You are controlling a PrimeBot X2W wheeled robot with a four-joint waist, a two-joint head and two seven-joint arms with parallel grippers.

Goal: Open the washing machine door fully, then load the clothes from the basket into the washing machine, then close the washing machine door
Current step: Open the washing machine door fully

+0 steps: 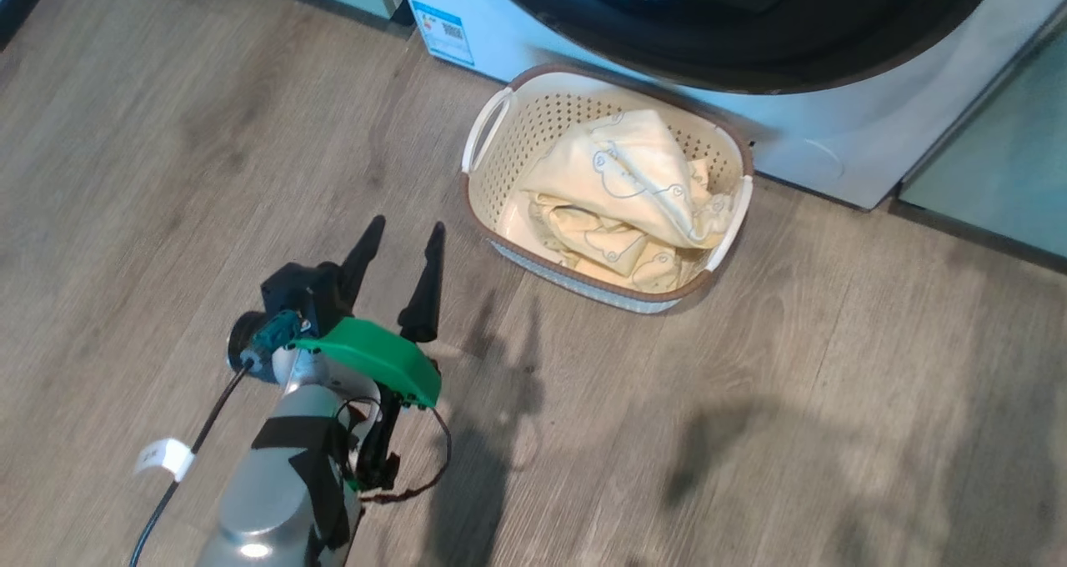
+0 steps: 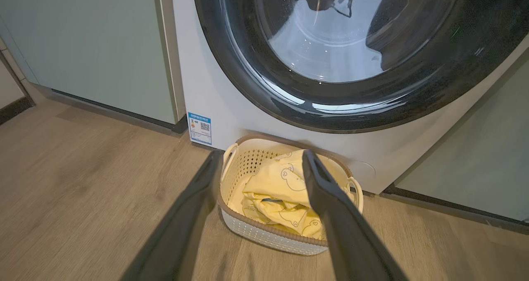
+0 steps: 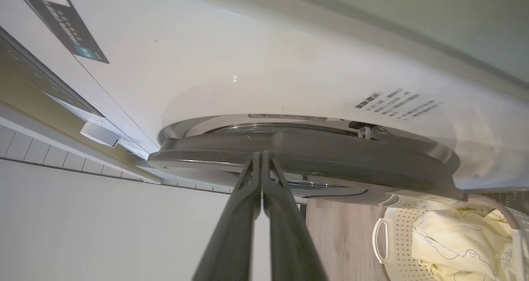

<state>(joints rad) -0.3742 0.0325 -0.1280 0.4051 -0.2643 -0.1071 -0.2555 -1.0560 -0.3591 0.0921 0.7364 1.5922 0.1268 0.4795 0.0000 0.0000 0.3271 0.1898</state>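
Yellow and rumpled: found the clothes [image 1: 633, 175] in the basket [image 1: 533, 129] before the washing machine [image 1: 834, 133]. Saw left gripper [image 1: 407, 227] spread wide, empty, nearby; right gripper [image 3: 261, 155] pinched shut at the rim of the washing machine door [image 3: 351, 161].

A cream perforated basket [image 1: 530, 125], brown-rimmed with white handles, stands upright on the floor at 6 o'clock of the glossy black-rimmed washing machine door [image 2: 351, 45], just beside the white washing machine [image 2: 206, 86]. Pale yellow bear-print clothes [image 1: 633, 183] lie crumpled inside.
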